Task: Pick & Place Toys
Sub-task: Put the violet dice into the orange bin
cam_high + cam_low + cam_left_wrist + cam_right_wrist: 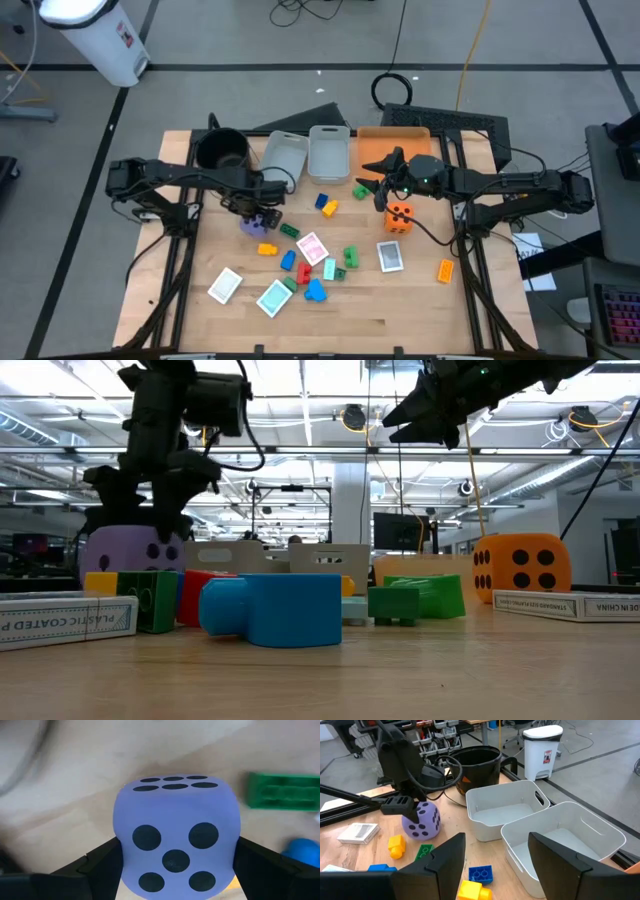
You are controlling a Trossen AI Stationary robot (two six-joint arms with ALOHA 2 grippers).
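Note:
A purple die (175, 840) with black dots is held just off the wooden table (400, 310), left of centre. My left gripper (255, 205) reaches down over it and is shut on it. An orange die (399, 218) rests on the table at the right. My right gripper (495, 860) hangs open high above the table near the bins, holding nothing. Small coloured blocks (305, 270) and several playing cards (225, 285) lie scattered across the middle of the table. My left gripper pinches the purple die between its two fingers (102, 862) by two opposite side faces (122, 855). The fingers come from above, pointing down. In the right wrist view the die (421, 820) is lifted with its underside a little off the table.
Two clear bins (283, 155) (329, 150), a flat orange tray (392, 143) and a round black pot (220, 150) line the far edge. A green block (282, 797) and a blue block (302, 852) lie close beside the purple die. The near table strip is bare wood.

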